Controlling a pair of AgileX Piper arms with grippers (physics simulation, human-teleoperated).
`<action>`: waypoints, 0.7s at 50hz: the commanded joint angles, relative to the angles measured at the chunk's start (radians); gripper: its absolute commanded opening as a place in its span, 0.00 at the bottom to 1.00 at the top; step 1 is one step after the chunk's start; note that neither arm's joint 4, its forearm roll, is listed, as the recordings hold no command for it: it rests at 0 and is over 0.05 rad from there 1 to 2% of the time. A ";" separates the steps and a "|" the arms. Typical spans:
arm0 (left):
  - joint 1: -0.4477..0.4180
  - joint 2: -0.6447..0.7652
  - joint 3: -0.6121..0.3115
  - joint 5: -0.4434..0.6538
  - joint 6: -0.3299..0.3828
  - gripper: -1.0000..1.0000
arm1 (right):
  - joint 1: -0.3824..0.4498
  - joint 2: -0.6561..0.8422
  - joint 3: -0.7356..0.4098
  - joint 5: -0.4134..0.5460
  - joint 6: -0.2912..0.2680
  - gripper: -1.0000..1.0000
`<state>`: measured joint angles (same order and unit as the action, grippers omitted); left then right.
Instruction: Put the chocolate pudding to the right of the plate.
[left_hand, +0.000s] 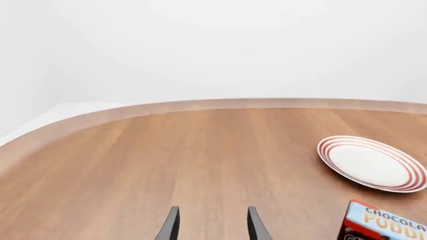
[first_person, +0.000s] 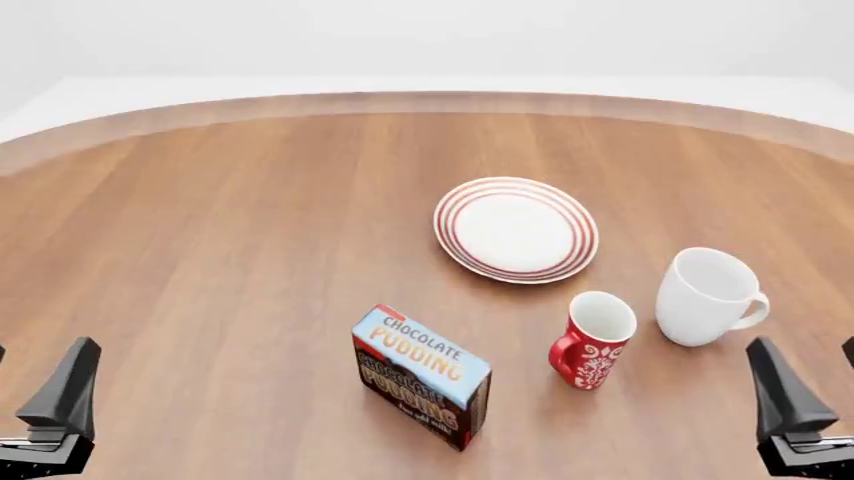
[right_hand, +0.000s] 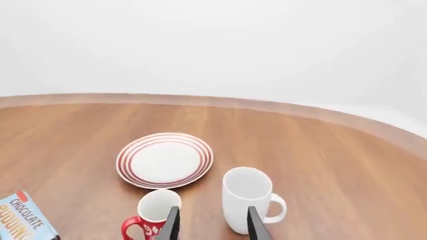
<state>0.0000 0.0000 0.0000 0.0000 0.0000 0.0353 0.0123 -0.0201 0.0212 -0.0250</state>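
Note:
The chocolate pudding (first_person: 420, 375) is a small carton with a light-blue lettered top and dark brown sides. It stands on the table in front of the plate and a little to its left. It also shows in the left wrist view (left_hand: 387, 225) and the right wrist view (right_hand: 20, 220). The plate (first_person: 515, 230) is white with red rings and empty; it also shows in the two wrist views (left_hand: 370, 162) (right_hand: 165, 160). My left gripper (first_person: 40, 348) (left_hand: 213, 210) is open and empty at the near left. My right gripper (first_person: 805, 345) (right_hand: 213, 210) is open and empty at the near right.
A red patterned mug (first_person: 591, 345) (right_hand: 150, 215) stands upright just in front of the plate's right side. A white mug (first_person: 707, 295) (right_hand: 247, 197) stands to its right, handle to the right. The wooden table (first_person: 240, 220) has a curved far edge.

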 joint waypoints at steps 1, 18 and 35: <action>0.000 0.000 0.000 0.000 0.000 1.00 | 0.078 0.076 -0.123 0.033 -0.064 1.00; 0.000 0.000 0.000 0.000 0.000 1.00 | 0.261 0.451 -0.600 0.062 -0.223 1.00; 0.000 0.000 0.000 0.000 0.000 1.00 | 0.442 0.730 -1.103 0.300 -0.278 1.00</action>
<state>0.0000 0.0000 0.0000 0.0000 0.0000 0.3768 0.6000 -0.8765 0.2225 -0.2944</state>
